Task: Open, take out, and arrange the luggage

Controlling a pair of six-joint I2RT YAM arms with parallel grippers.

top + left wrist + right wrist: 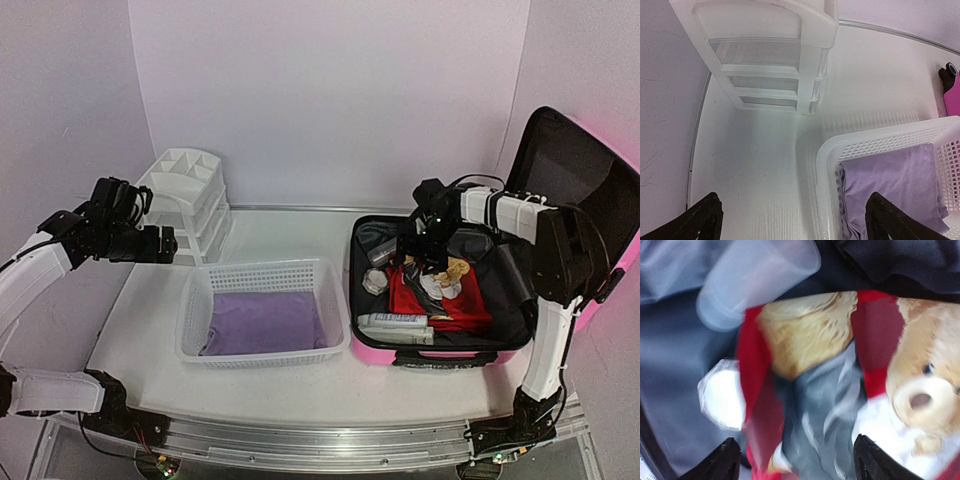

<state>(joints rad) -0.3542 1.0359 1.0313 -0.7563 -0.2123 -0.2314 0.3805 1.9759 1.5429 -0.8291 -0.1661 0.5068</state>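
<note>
Two tools, both empty: left tool (pixel 168 244) spread wide; right tool (pixel 795 460) parted above tan plush bear (pixel 922 385) in open bright-pink hard-shell suitcase (pixel 370 350). Take-out step; next: grip on clear container.

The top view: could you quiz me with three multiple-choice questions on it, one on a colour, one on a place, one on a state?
1. What colour is the suitcase? A blue, B pink, C green.
2. Where does the purple cloth lie? A in the white basket, B in the suitcase, C on the floor.
3. How is the suitcase lid? A zipped shut, B open and raised, C removed.
Answers: 1 B, its front edge shows bright pink; 2 A, the cloth covers the basket's bottom; 3 B, the lid stands up beside the exposed contents.
</note>
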